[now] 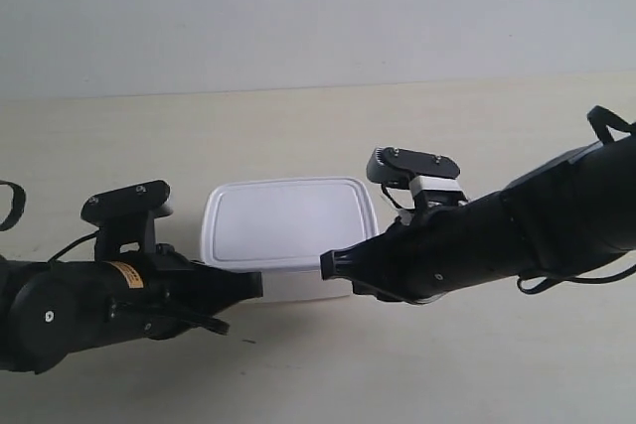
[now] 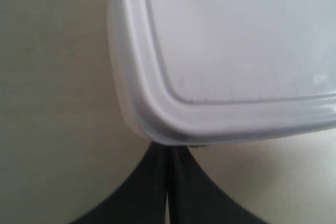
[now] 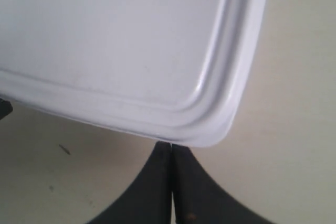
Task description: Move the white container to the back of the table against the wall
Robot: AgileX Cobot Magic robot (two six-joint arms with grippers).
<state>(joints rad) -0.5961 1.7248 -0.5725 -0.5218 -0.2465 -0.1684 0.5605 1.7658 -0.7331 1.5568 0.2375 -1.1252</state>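
Note:
The white container [image 1: 288, 223] lies flat on the table [image 1: 457, 364], its lid up, with a strip of tabletop between it and the wall [image 1: 298, 7]. My left gripper [image 2: 168, 149] is shut and empty; its tips meet the near side under the lid rim at one front corner [image 2: 157, 124]. It belongs to the arm at the exterior view's left [image 1: 254, 285]. My right gripper [image 3: 171, 146] is also shut and empty. Its tips touch the other front corner [image 3: 210, 124], on the arm at the exterior view's right [image 1: 328, 265]. Both fingertips are partly hidden beneath the rim.
Bare cream tabletop [image 2: 47, 103] spreads to both sides of the container and behind it up to the wall. A few small dark specks [image 3: 64, 149] mark the surface in front of the box. The two black arms reach in from the left and right sides.

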